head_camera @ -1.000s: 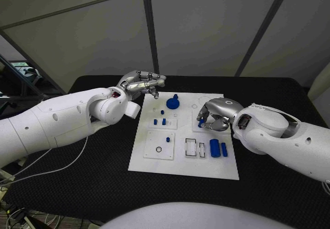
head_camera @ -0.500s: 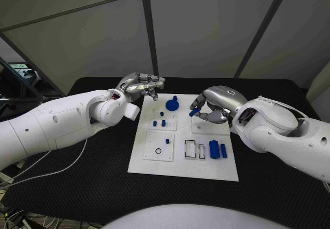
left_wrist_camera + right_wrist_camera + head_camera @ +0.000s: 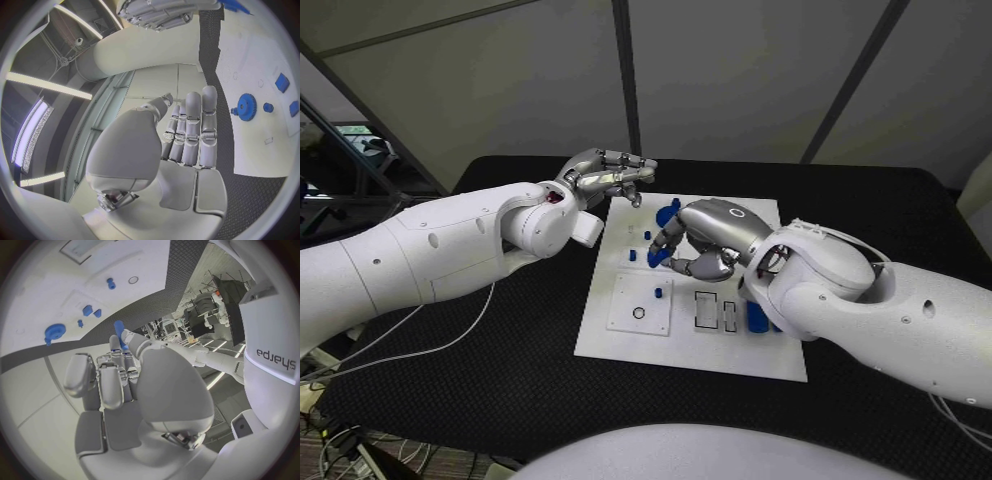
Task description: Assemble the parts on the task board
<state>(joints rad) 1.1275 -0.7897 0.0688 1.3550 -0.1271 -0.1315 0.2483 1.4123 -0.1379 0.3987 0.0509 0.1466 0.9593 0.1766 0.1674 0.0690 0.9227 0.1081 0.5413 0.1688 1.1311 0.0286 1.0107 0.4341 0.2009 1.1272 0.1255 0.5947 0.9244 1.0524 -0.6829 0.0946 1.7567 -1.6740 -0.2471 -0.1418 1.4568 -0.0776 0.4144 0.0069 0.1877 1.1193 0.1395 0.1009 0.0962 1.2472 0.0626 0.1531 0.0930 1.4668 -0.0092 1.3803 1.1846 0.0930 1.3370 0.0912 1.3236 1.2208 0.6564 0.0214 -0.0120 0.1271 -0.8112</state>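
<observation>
Carrying a small blue plastic peg (image 3: 656,257) pinched in its fingertips, the robot's right hand (image 3: 697,238) hangs over the middle of the white rectangular task board (image 3: 632,345) on the black worktop (image 3: 488,370). The left hand (image 3: 606,176), fingers loosely curled on nothing, waits above the board's far left corner, near the blue toothed gear (image 3: 246,106) seated there. Judged from this, a carry-and-insert step is under way; the peg next needs aligning over a free socket.
</observation>
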